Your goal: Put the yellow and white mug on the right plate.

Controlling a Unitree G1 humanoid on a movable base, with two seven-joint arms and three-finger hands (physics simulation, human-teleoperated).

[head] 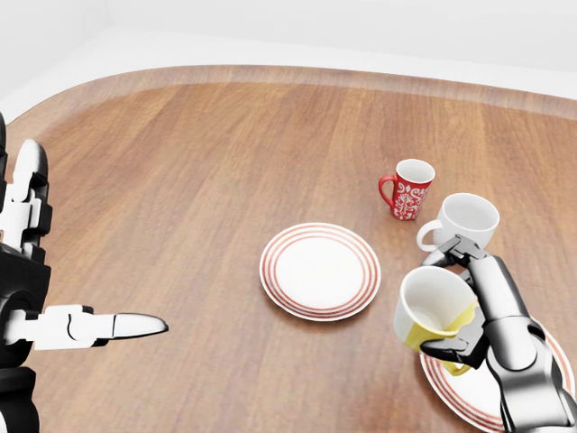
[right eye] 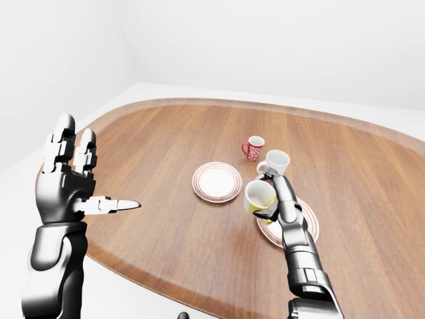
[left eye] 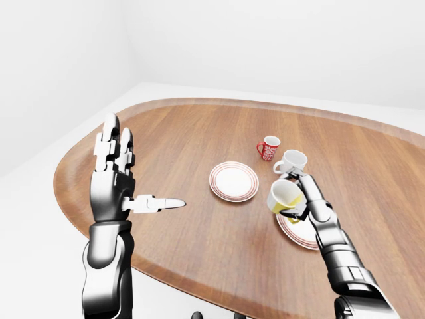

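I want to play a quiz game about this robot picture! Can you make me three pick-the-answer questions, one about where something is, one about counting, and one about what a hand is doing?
1. Where is the yellow and white mug?
A. On the wooden table
B. In the right hand, above the right red-ringed plate
C. On the left red-ringed plate

2. How many mugs show?
A. Two
B. Three
C. Five

3. What is the left hand doing?
A. Holding a plate
B. Gripping a mug
C. Open, holding nothing

Answers: 1 B, the fingers wrap the mug at the plate's edge. 2 B, there is also a red patterned mug and a plain white mug. 3 C, its fingers are spread.
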